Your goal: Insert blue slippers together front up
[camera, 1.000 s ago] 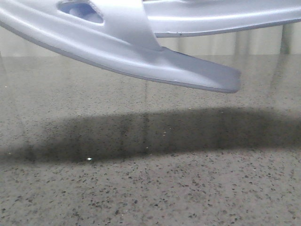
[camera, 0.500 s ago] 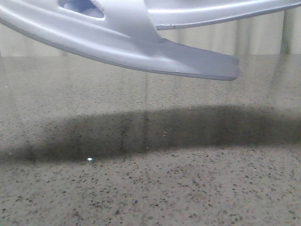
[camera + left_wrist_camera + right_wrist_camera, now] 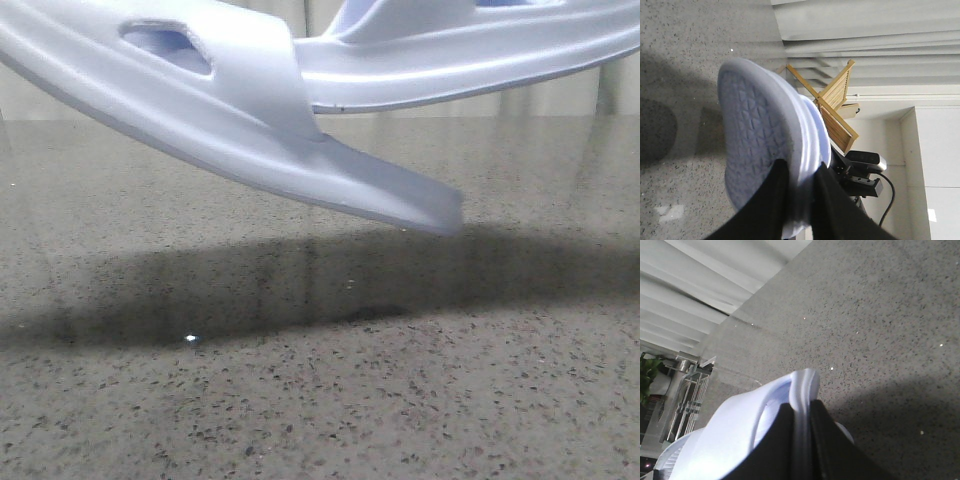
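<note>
Slippers fill the top of the front view: the left blue slipper slants down to the right above the speckled table, its tip hanging below the right blue slipper. In the left wrist view, the left gripper pinches the treaded sole's edge. In the right wrist view, the right gripper clamps its slipper's thin rim.

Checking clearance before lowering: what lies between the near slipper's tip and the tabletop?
Nothing. In the front view, the near slipper hangs above the speckled tabletop; only its dark shadow lies beneath.
</note>
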Action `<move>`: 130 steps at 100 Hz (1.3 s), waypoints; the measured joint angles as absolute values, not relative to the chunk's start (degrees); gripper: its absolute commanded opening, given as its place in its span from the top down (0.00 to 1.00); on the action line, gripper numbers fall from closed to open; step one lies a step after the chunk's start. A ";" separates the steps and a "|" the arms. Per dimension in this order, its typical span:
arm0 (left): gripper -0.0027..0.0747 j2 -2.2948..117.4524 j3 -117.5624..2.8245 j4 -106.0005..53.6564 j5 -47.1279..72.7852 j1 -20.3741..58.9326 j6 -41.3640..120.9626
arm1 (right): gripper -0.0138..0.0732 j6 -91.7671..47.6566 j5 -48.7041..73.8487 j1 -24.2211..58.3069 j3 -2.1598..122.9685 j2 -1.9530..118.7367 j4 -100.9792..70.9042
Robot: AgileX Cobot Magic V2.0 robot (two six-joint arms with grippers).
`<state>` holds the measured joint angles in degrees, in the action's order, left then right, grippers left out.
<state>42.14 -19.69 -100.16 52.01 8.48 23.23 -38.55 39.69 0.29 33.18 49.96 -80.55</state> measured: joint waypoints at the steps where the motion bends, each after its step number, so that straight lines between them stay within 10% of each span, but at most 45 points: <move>1: 0.94 42.14 -19.69 -100.16 52.01 8.48 23.22 | 0.96 -38.95 39.69 0.41 33.18 50.10 -80.84; 65: 0.94 41.91 -19.69 -100.16 53.81 8.48 29.61 | 0.95 -58.83 34.04 7.91 33.18 54.90 -89.01; 103: 0.94 41.91 -19.69 -100.16 50.99 8.48 32.94 | 0.44 -62.44 28.21 8.65 33.18 47.45 -81.95; 130: 0.94 41.91 -19.69 -100.61 48.90 8.48 33.64 | 0.41 -62.70 25.14 9.48 33.18 41.20 -78.57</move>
<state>41.91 -19.69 -100.61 48.90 8.48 33.64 -62.70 25.14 9.48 33.18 41.20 -78.57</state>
